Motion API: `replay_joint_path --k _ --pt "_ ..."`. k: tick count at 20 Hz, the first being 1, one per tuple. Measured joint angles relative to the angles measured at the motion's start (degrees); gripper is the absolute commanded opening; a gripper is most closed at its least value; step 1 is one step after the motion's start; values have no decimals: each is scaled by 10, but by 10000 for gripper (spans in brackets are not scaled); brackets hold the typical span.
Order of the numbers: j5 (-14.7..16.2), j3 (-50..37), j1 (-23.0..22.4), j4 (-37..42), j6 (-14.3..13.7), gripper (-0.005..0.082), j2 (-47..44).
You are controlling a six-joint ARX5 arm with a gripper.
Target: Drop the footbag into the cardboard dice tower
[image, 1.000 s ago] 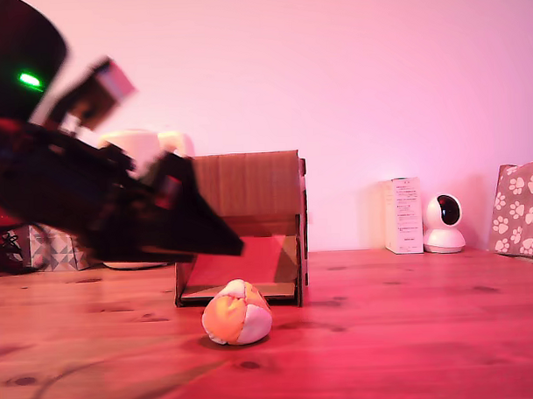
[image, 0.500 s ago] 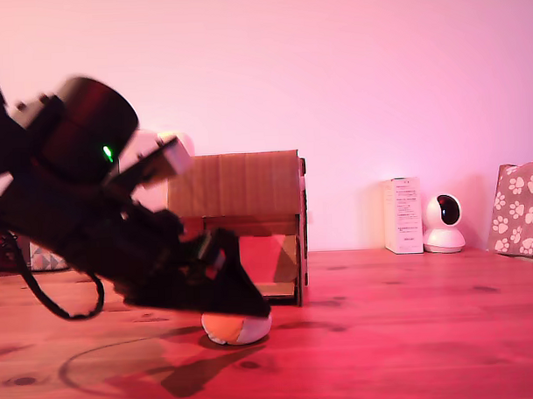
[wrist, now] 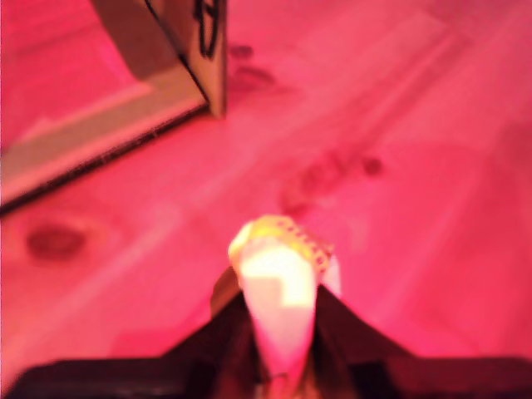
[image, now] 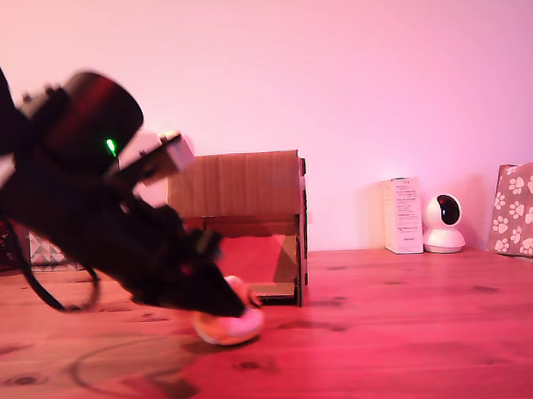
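Note:
The footbag (image: 229,327), orange, yellow and white, lies on the wooden table (image: 394,335) just in front of the cardboard dice tower (image: 249,187). My black gripper (image: 232,306) reaches down from the exterior view's left and is shut on the footbag, which looks squashed. In the wrist view the footbag (wrist: 278,278) is pinched narrow between the two dark fingers (wrist: 337,320) of the gripper (wrist: 278,332). A corner of the dice tower (wrist: 204,50) shows beyond it. The tower's front gap and inner ramp (image: 264,256) face the camera.
A white carton (image: 403,215), a small white camera (image: 443,222) and a paw-print box (image: 521,208) stand at the back on the exterior view's right. A patterned box (image: 48,251) and a white rounded object (image: 155,142) sit behind the arm. A black cable (image: 42,290) loops beneath the arm.
The arm swung down over the footbag and its fingers closed on it. The footbag is now squashed flatter and sits slightly further to the exterior view's left.

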State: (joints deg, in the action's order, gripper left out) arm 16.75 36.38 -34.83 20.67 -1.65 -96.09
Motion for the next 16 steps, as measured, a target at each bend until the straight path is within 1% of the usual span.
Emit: replay_joint_path --k 5,7,9,11,13,16 --pt "0 1 0 -109 0 -13 173" --pt "-1 1 0 -144 0 -13 216" --pt "-6 1 0 -154 0 -13 244" --pt "-24 0 0 -138 0 -13 272" --pt "-41 1 0 -83 0 -13 290" --pt "-67 1 0 8 0 -13 289"
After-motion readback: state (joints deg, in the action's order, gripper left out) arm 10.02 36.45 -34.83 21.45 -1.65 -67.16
